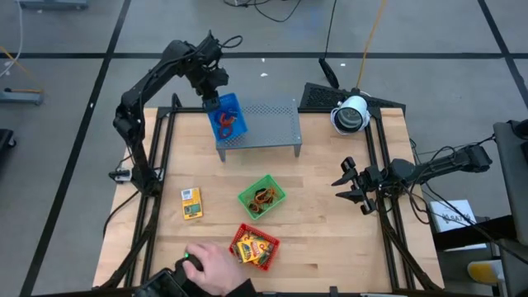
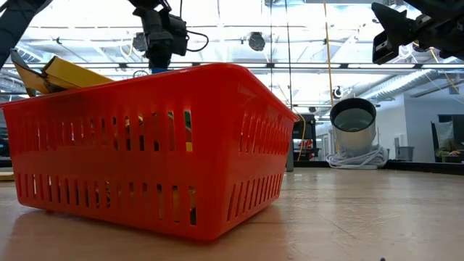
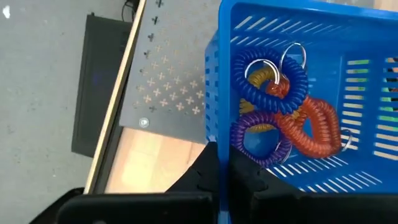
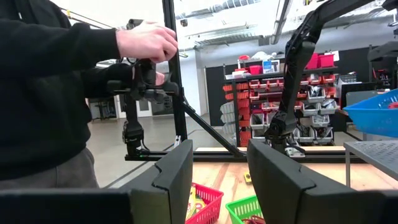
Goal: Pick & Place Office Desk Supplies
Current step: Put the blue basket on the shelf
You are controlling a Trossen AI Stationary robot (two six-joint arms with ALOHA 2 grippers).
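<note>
Left wrist view: left gripper (image 3: 224,171) (fingers clamped on the tray's rim) just beside coiled loops (image 3: 280,106) in blue tray (image 3: 367,93).

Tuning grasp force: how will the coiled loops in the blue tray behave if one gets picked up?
The coiled loops look springy, so one would probably stretch and sag. They lie tangled, with metal rings attached, so neighbours may well come up too. They look light; the blue tray itself likely stays put.

Blue tray (image 1: 228,116) held above edge of grey rack (image 1: 266,125).
</note>
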